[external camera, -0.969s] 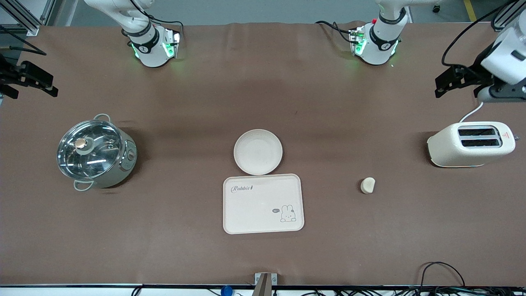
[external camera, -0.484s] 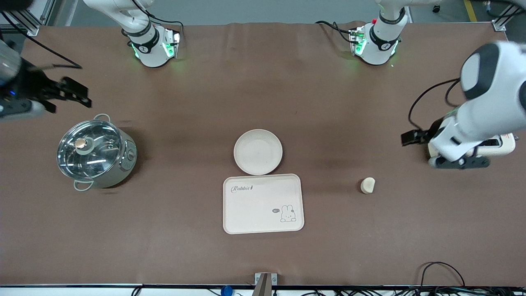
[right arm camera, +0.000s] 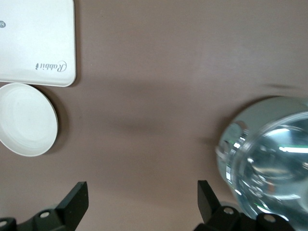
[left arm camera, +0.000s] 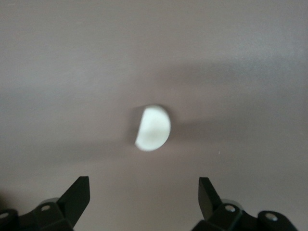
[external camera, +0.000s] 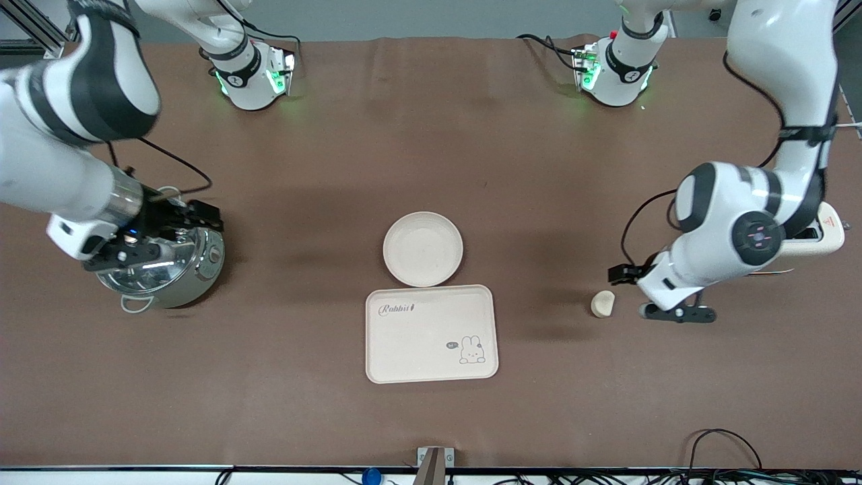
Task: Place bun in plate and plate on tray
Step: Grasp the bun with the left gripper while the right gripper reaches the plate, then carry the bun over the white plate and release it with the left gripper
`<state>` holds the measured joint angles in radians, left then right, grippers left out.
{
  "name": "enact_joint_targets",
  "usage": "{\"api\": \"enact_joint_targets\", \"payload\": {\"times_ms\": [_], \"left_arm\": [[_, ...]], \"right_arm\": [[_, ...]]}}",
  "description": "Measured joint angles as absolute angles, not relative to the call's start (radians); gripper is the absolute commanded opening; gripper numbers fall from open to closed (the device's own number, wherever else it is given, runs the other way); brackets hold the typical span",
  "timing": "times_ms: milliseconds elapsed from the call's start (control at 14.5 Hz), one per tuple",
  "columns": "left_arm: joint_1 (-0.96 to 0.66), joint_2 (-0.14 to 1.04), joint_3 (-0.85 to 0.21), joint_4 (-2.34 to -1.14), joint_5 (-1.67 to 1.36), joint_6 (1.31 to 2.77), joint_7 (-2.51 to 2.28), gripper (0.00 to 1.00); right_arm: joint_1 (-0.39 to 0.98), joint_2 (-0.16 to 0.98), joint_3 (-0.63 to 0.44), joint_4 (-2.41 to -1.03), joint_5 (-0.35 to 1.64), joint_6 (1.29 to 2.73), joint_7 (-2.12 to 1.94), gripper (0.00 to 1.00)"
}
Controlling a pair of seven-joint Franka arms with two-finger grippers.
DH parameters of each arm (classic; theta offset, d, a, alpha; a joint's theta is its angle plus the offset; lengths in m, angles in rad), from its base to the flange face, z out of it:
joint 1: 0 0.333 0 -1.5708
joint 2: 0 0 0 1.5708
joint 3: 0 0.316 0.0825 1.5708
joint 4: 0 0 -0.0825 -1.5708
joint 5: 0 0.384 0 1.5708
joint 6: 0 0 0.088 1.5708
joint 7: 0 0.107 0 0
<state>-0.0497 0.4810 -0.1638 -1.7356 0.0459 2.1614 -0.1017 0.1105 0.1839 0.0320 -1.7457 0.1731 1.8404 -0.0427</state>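
Reaching for the bun (external camera: 603, 304) is the step in hand, judged from the left gripper (external camera: 630, 291) hanging just beside it, toward the left arm's end of the table.

- Left gripper: fingers spread wide, nothing between them. In the left wrist view the bun (left arm camera: 152, 128) sits centred ahead of the two fingertips (left arm camera: 77, 195).
- Right gripper (external camera: 195, 219): fingers spread, empty, over the rim of the lidded steel pot (external camera: 158, 259). That arm is coming down.
- Bun: lying on the bare brown table (external camera: 431, 135), at about three o'clock from the tray (external camera: 431, 333) and well apart from it; at about four o'clock from the plate (external camera: 423, 248).
- Bun orientation: a half-round lump, domed side toward the tray, flat cut face toward the left arm's end of the table. Its long axis seems to run roughly twelve to six o'clock in the front view, slightly tilted.
- Plate: empty, touching or all but touching the tray's twelve o'clock edge.
- Toaster (external camera: 818, 236): mostly hidden under the left arm.

Handling advice: centre the fingers over the bun, close across its short axis, flat face against one finger, and squeeze gently, since soft bread would likely dent.
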Motion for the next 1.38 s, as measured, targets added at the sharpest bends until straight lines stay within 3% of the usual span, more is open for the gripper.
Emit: {"api": "enact_joint_targets", "payload": {"times_ms": [484,692,1038,1384], "left_arm": [[-0.068,0.605,-0.164,-1.755,0.178,2.308,-0.102,0.8],[-0.068,0.636,-0.165,-1.756,0.179,2.349,-0.102,0.71],[-0.063,0.678,-0.166,-1.756,0.179,2.4,-0.102,0.4],[-0.06,0.677,-0.272,-1.746,0.178,2.401,-0.262,0.39]], "right_arm": [[0.24,0.196,0.034,-2.078,0.354,2.293,-0.043,1.0],[0.349,0.215,0.035,-2.191,0.449,2.489,-0.038,1.0],[0.509,0.327,0.036,-2.22,0.603,2.687,-0.024,1.0],[0.591,0.408,0.036,-2.188,0.784,2.763,-0.023,0.85]]}}
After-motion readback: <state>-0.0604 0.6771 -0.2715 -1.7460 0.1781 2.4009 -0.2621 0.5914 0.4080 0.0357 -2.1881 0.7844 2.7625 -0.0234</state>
